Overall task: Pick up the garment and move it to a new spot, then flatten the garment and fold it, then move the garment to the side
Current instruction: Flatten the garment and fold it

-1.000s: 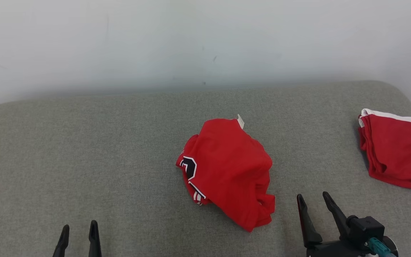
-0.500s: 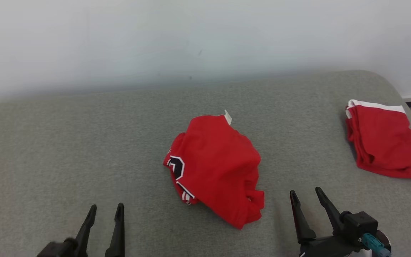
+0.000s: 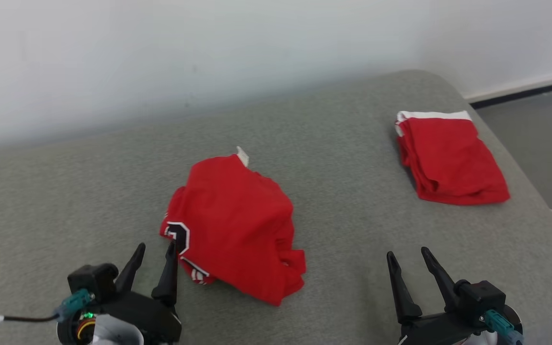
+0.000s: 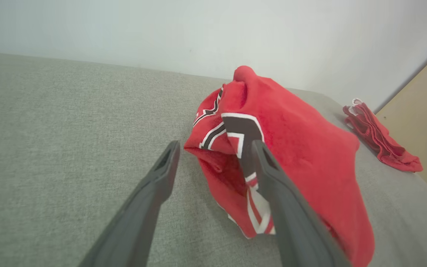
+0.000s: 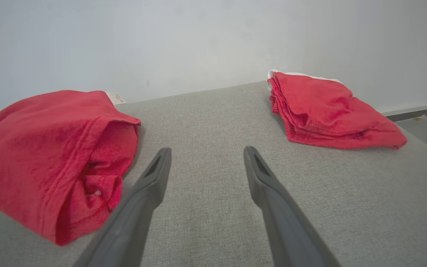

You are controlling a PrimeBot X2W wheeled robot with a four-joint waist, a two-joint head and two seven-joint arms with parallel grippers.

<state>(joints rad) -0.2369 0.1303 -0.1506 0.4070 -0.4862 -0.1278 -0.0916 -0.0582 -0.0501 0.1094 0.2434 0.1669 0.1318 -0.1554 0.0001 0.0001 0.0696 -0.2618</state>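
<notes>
Near the middle of the grey table top lies the crumpled red garment [image 3: 233,225]. At its near left edge the left gripper [image 3: 157,245] stands open, one finger by the printed fold, holding nothing. Near right, the right gripper [image 3: 407,252] is open and empty, apart from the garment. A folded red cloth [image 3: 448,160] lies far right.

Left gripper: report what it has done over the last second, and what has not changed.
The left gripper has advanced, fingers open, toward the crumpled red garment; one finger now overlaps its printed edge, nothing gripped. The head camera has turned too, so the scene sits further left. Unchanged: the garment's heap, the folded red garment, and the right gripper, open over the grey table top.
</notes>
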